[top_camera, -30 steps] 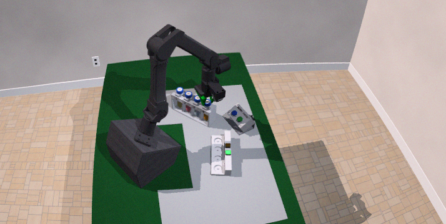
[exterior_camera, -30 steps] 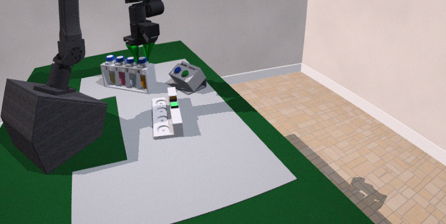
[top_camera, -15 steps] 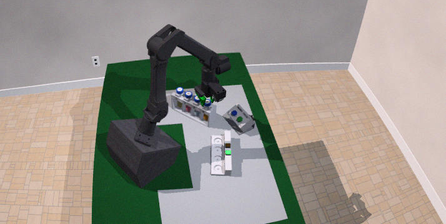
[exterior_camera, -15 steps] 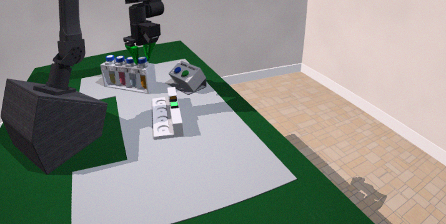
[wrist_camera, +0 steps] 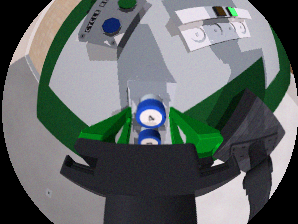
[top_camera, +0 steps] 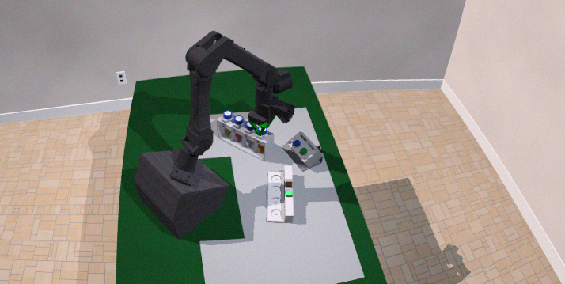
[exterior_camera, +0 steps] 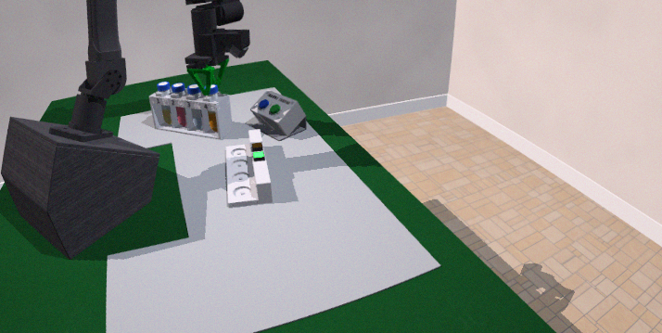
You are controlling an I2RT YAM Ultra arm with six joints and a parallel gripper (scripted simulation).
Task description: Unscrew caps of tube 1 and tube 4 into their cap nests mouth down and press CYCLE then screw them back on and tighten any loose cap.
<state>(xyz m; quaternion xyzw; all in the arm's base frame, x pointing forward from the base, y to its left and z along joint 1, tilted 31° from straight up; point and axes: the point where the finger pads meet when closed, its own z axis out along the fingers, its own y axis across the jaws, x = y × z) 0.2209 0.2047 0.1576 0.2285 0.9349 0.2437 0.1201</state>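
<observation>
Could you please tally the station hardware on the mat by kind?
Capped tubes: 4
Cap nests, all without caps: 4
Keys, blue and green: 2
Lamps, amber dark, green lit: 2
Total: 12

In the exterior view the black jointed arm [exterior_camera: 99, 30] runs off the top edge, so its elbow is unseen, and the dark grey block pedestal [exterior_camera: 28, 183] is clipped at the left edge. In the top view the green-fingered gripper [top_camera: 261, 128] covers most of the blue screw cap of tube 4 [top_camera: 264, 130], while the wrist view's black gripper body hides all of the white decapping station but two caps and one end. The printed numbers on the station's front [exterior_camera: 185, 105], the cap dots and the lettering on the grey key desk [exterior_camera: 279, 97] are too small to read.
</observation>
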